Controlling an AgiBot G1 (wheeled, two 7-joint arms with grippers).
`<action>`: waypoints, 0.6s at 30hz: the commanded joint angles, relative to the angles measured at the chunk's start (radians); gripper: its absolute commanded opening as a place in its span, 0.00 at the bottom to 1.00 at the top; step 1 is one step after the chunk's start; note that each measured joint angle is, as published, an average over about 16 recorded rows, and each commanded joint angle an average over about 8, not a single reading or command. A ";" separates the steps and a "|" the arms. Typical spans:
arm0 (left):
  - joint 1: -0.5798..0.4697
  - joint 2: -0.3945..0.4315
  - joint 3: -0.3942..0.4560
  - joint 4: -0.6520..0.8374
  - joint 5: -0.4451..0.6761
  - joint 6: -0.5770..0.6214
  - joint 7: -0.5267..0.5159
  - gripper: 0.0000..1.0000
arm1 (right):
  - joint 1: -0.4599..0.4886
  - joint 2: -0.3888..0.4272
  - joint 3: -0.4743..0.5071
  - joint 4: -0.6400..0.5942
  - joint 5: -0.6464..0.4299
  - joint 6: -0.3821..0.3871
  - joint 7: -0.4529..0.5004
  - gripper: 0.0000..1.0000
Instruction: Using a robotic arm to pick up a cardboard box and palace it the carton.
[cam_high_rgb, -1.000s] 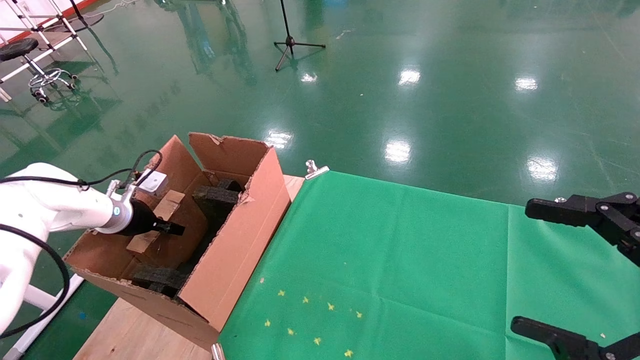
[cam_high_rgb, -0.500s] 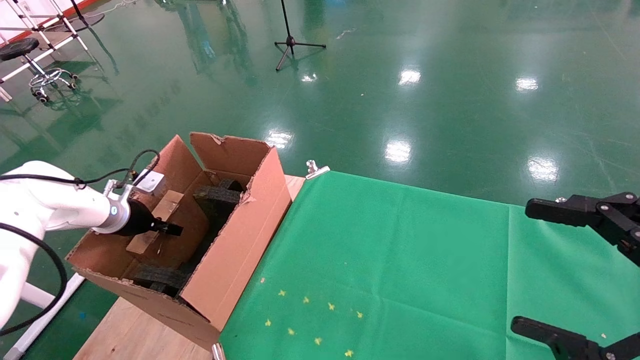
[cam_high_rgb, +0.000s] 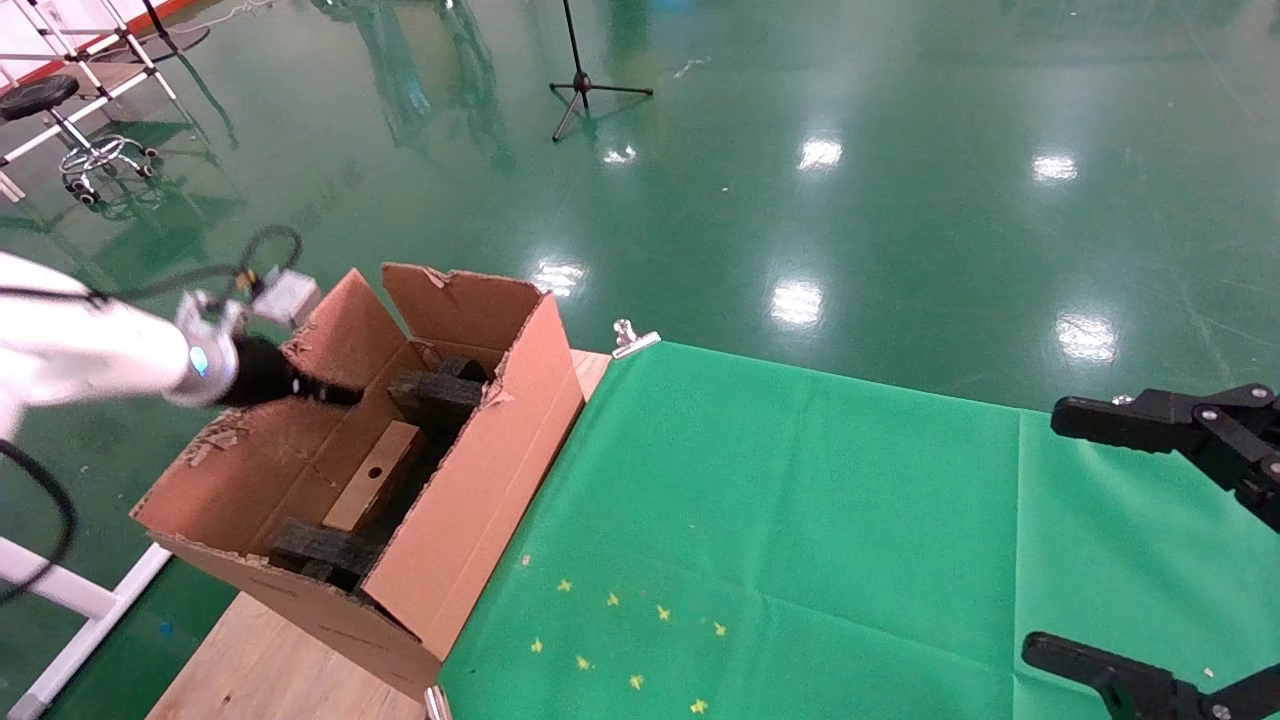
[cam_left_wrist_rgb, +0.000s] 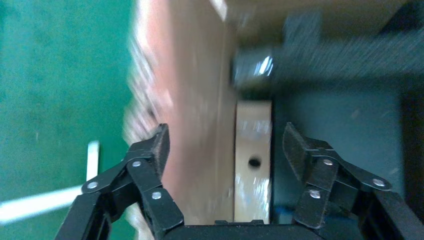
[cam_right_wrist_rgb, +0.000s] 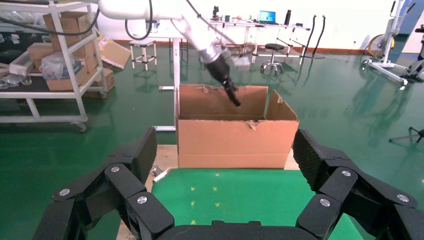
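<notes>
Left gripper (cam_high_rgb: 335, 393), fingers apart and seemingly empty, is hovering at ten o'clock over the carton (cam_high_rgb: 480, 470); cardboard box (cam_high_rgb: 372, 488) is lying inside

A green cloth (cam_high_rgb: 800, 520) is covering the wooden table (cam_high_rgb: 250, 670), with small yellow marks (cam_high_rgb: 620, 630) showing on it. A metal clip (cam_high_rgb: 630, 340) is sitting at its far corner, and a tripod stand (cam_high_rgb: 585, 80) is standing on the glossy green floor (cam_high_rgb: 900, 150).

Left gripper (cam_left_wrist_rgb: 225, 145) raised with jaws spread and empty; right gripper (cam_right_wrist_rgb: 222, 150) parked, jaws apart.
</notes>
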 joint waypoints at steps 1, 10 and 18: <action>-0.020 -0.024 -0.010 -0.044 -0.014 0.024 0.021 1.00 | 0.000 0.000 0.000 0.000 0.000 0.000 0.000 1.00; -0.052 -0.089 -0.015 -0.204 -0.029 0.112 0.054 1.00 | 0.000 0.000 0.000 0.000 0.000 0.001 0.000 1.00; -0.027 -0.085 -0.034 -0.211 -0.053 0.119 0.063 1.00 | 0.000 0.000 0.000 0.000 0.000 0.000 0.000 1.00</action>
